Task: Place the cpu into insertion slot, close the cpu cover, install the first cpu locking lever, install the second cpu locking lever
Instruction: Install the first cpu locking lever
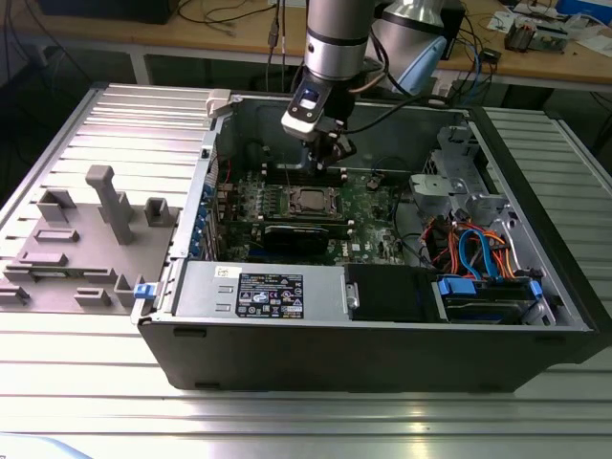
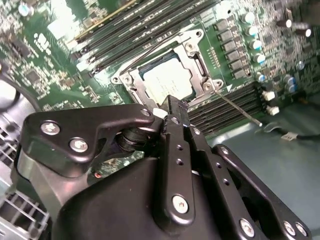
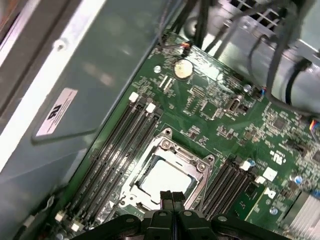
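Gripper (image 3: 167, 196), fingers pinched together and empty, hovers inside the computer case (image 1: 287, 359), its tips at one edge of the cover (image 3: 175, 152) framing the chip (image 3: 167, 178).

Green board (image 3: 220, 115), speckled with tiny silver bits. Pale silvery cpu (image 3: 167, 177) inside shiny grey cpu cover (image 3: 182, 154). Black gripper (image 3: 172, 196). Long black slots (image 3: 115, 150). Blue and orange wires (image 1: 466, 256) on the exterior view's right. Grey striped table (image 1: 86, 382).

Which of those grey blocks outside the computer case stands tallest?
The slim grey plastic post with a wider top, rising above the squat grey blocks beside it.
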`<control>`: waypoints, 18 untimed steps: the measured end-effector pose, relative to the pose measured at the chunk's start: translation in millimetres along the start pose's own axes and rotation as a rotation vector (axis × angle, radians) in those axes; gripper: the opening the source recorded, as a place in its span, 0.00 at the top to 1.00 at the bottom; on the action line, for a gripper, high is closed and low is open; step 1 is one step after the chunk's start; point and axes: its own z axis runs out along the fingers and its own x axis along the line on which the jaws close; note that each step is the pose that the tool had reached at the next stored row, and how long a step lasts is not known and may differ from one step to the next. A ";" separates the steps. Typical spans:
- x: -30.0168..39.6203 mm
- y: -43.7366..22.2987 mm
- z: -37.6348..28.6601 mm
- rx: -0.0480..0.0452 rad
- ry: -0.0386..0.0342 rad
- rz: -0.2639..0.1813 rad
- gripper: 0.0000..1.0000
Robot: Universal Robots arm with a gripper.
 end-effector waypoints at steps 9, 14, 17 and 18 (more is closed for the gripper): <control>0.0 0.0 0.0 -0.0019 -0.0054 -0.205 0.89; 0.0 0.0 0.0 -0.0030 -0.0084 -0.320 0.89; 0.0 0.0 0.1 -0.0041 -0.0110 -0.422 0.89; 0.0 0.0 0.1 -0.0043 -0.0116 -0.441 0.89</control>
